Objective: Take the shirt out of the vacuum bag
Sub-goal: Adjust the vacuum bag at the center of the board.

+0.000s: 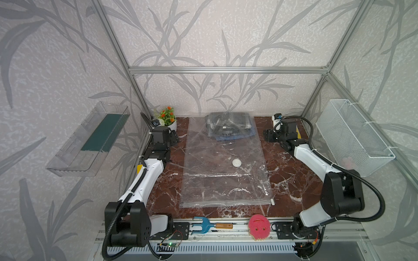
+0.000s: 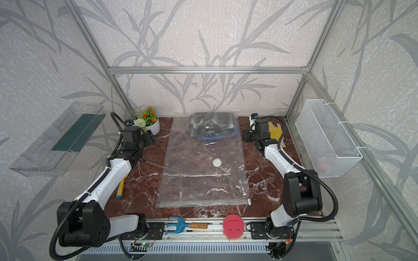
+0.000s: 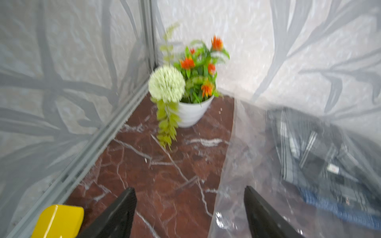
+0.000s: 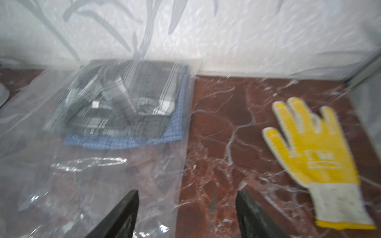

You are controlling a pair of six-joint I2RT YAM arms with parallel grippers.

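In both top views the vacuum bag (image 1: 214,158) lies flat along the middle of the marble table (image 1: 291,176). Its zip edge (image 1: 226,204), with the white slider clip (image 1: 272,201), is at the near side. The shirt (image 1: 228,126), dark plaid and folded, sits inside the bag at the far end by the back wall, on a blue checked cloth (image 1: 230,137). The round white valve (image 1: 236,162) is about in the middle. The left gripper (image 1: 173,138) stands just beside the bag's left edge and the right gripper (image 1: 268,134) just beside its right edge, so the shirt lies between the 2 claws. Bare marble runs along both long sides of the bag. A plant pot (image 1: 168,119) fills the far left corner, and a yellow glove (image 2: 274,133) lies by the right gripper in a top view. On the near rail a blue hand fork (image 1: 203,226) and a pink sponge (image 1: 259,227) lie apart from the zip edge. In the left wrist view the 2 black fingers (image 3: 121,214) are spread apart with nothing held. One finger is at the edge of the clear plastic; whether it touches I cannot tell. The shirt shows through the plastic beyond it. In the right wrist view the fingers (image 4: 253,216) are also spread and hold nothing. The bag's side edge runs between them, the shirt is ahead inside the bag, and the glove lies on open marble apart from the bag.
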